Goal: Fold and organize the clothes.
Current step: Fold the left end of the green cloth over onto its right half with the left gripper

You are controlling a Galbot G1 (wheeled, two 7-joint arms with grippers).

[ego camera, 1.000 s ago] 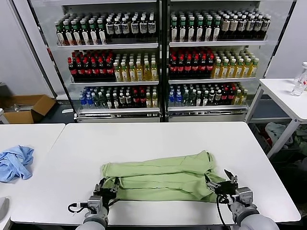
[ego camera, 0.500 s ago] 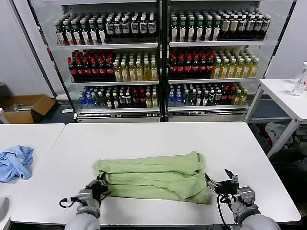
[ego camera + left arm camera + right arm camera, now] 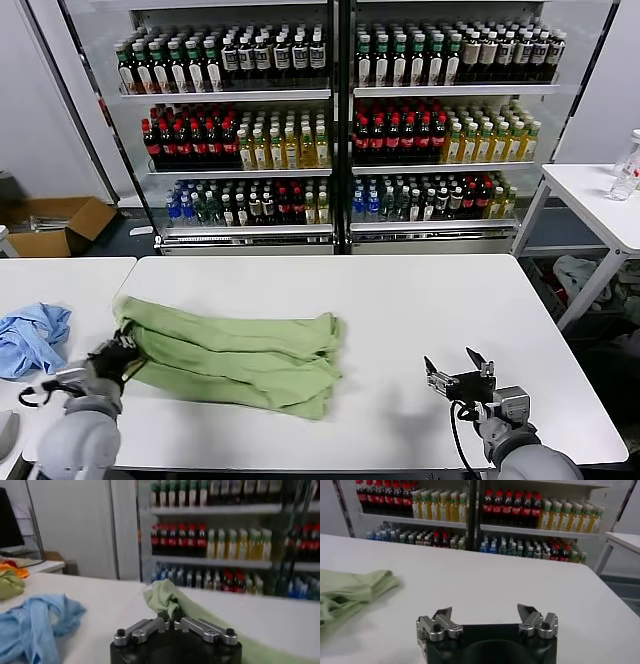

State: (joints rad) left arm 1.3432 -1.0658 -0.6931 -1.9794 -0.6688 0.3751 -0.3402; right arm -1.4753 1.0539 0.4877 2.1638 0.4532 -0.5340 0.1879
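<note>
My left end effector (image 3: 118,352) pinches the green shirt (image 3: 235,348) tight at the worktop's (image 3: 420,300) left edge, to tidy it away. My right end effector (image 3: 457,381) waits wide open and empty near the front right corner.

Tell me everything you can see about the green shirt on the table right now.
The light green shirt is soft fabric, folded lengthwise into a long, rumpled band of layered folds. It lies on the white table, on its left half, running from the left edge toward the middle. The left gripper is shut on its left end, bunching the cloth there. The right gripper is open and apart from it. No collar, buttons or print show.
</note>
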